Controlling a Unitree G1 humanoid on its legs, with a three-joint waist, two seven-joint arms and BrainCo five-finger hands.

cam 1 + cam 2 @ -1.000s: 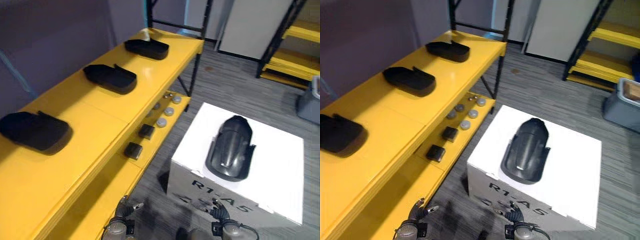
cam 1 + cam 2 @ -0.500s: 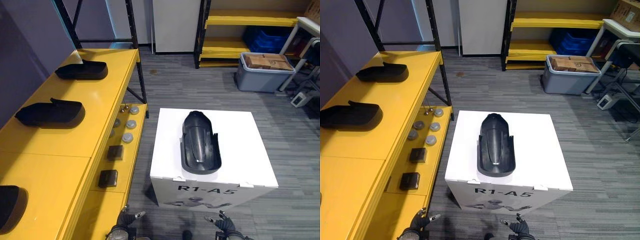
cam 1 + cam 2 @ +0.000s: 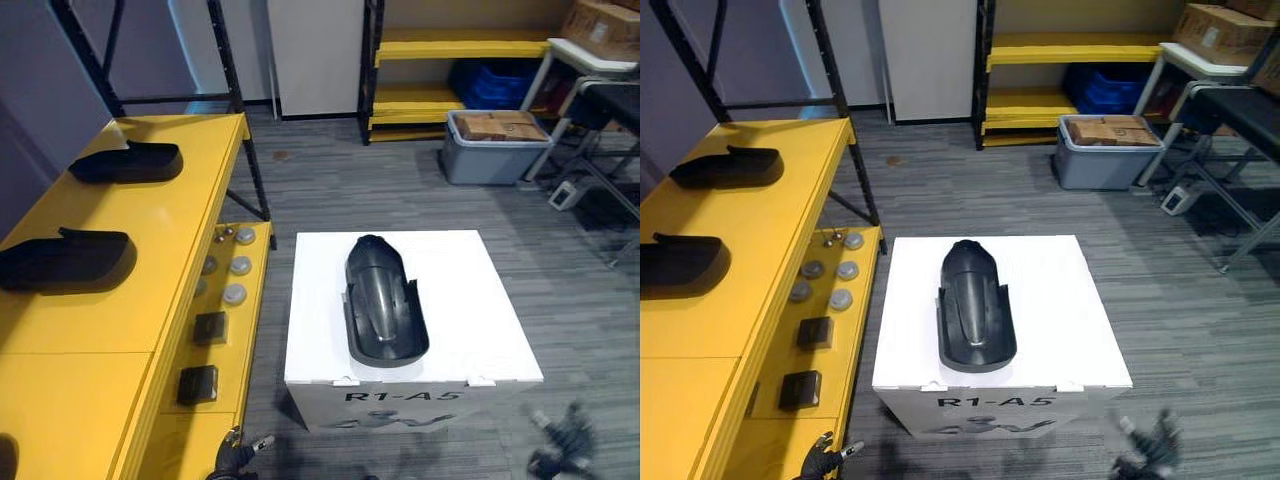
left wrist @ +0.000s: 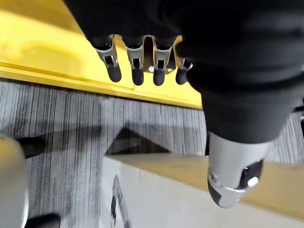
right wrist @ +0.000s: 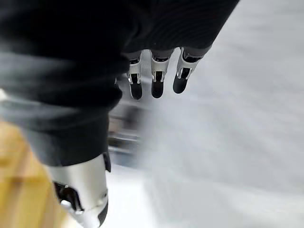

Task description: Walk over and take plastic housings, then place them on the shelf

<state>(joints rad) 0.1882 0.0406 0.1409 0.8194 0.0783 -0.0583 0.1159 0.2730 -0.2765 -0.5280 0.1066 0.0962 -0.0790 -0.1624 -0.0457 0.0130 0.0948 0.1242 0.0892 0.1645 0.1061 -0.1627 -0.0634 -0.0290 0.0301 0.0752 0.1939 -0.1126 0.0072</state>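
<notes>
Black plastic housing (image 3: 385, 305) lies lengthwise on the white box (image 3: 480, 330) in the left eye view, well apart from both low-hanging hands: left hand (image 3: 236, 462), right hand (image 3: 558, 443). In the right eye view, the yellow shelf (image 3: 700, 330) carries a far housing (image 3: 725, 167) and a near housing (image 3: 680, 265). The left wrist view shows straight, empty fingers (image 4: 137, 71). The right wrist view shows the same relaxed fingers (image 5: 155, 80). Best to step square to the box, then take the housing by both long edges.
</notes>
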